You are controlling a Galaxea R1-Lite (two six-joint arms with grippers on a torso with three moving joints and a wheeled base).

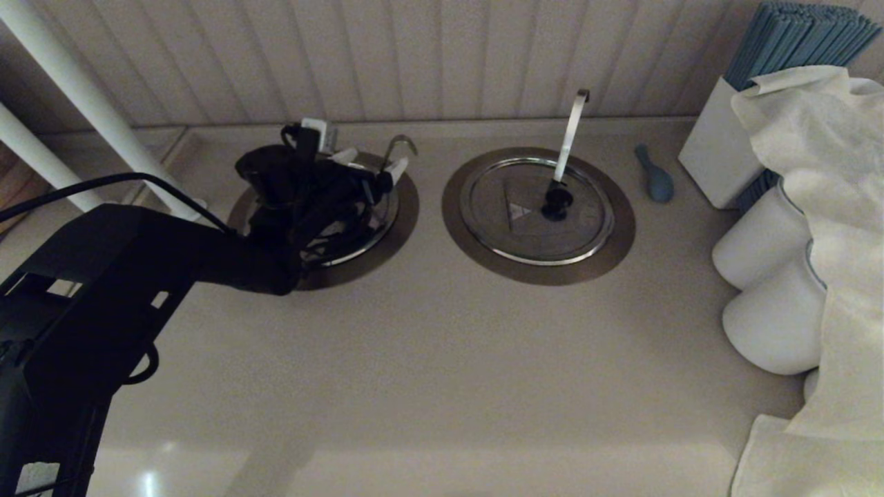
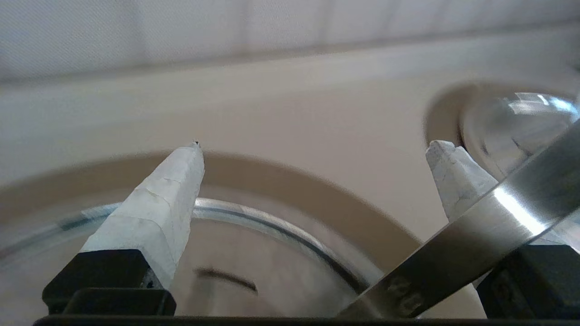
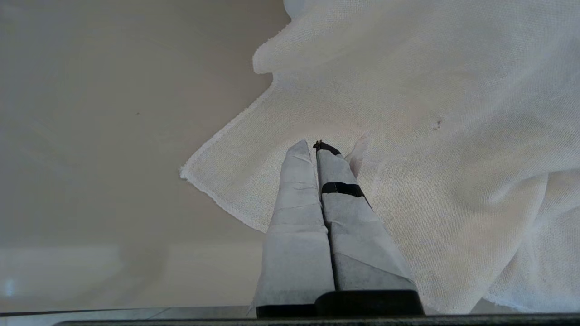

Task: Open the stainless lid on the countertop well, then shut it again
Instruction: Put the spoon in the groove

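Observation:
The stainless lid (image 1: 369, 233) lies flat in the countertop well, ringed by the brownish flange (image 1: 406, 207), at the back left of the counter. A slim hook-tipped handle (image 1: 400, 144) rises at its far edge. My left gripper (image 1: 369, 166) hovers just over the lid, open, with nothing between its fingers; it hides the knob. The left wrist view shows the lid's shiny rim (image 2: 272, 226) and the flange (image 2: 299, 188) between the two white fingertips (image 2: 181, 181), and the steel handle (image 2: 498, 213) crosses one finger. My right gripper (image 3: 316, 145) is shut and empty above a white cloth (image 3: 430, 136).
A twin lid (image 1: 511, 235) with a pale slanted handle (image 1: 570, 134) sits to the right. Beyond it lie a blue spoon (image 1: 655, 177), a white box of blue sticks (image 1: 718, 152), white jars (image 1: 760, 248) and a draped cloth (image 1: 829, 207). White poles (image 1: 83, 103) stand at the left.

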